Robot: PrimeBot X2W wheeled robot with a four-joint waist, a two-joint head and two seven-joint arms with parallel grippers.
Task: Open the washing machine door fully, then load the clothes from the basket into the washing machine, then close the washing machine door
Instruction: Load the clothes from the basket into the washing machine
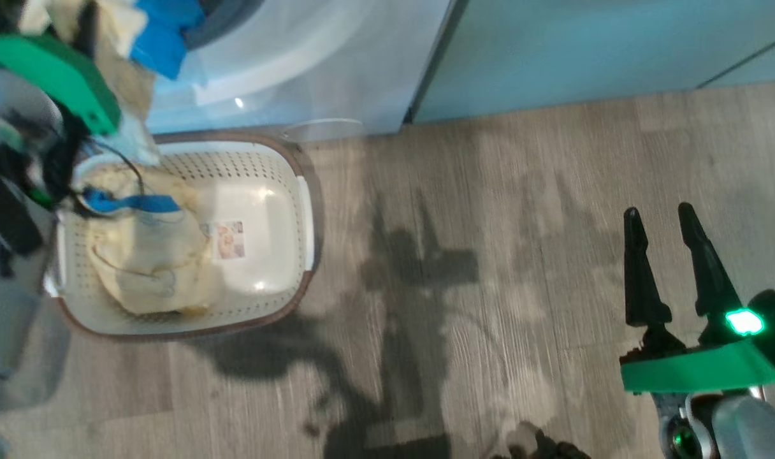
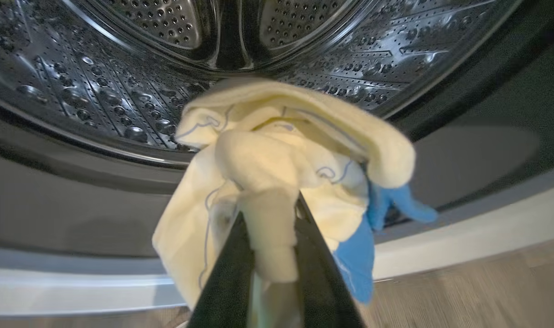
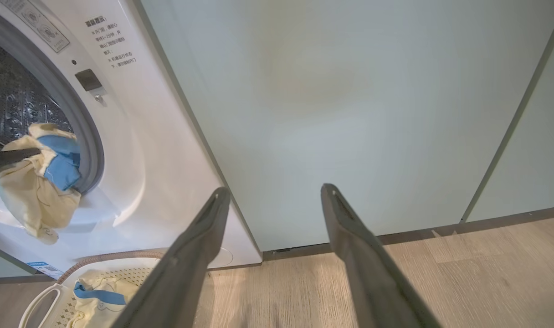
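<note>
Looking along the left gripper (image 2: pixel 270 205), a yellow garment (image 2: pixel 277 150) sat clamped at the washing machine (image 2: pixel 76 287) mouth; head view added more clothes (image 1: pixel 152 261) in the basket (image 1: pixel 306 210), right gripper (image 1: pixel 657 211) spread empty.

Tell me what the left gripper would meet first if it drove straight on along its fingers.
The left gripper, shut on a pale yellow garment, points into the open mouth of the washing machine. The perforated steel drum would likely come first, though depth is unclear.
</note>
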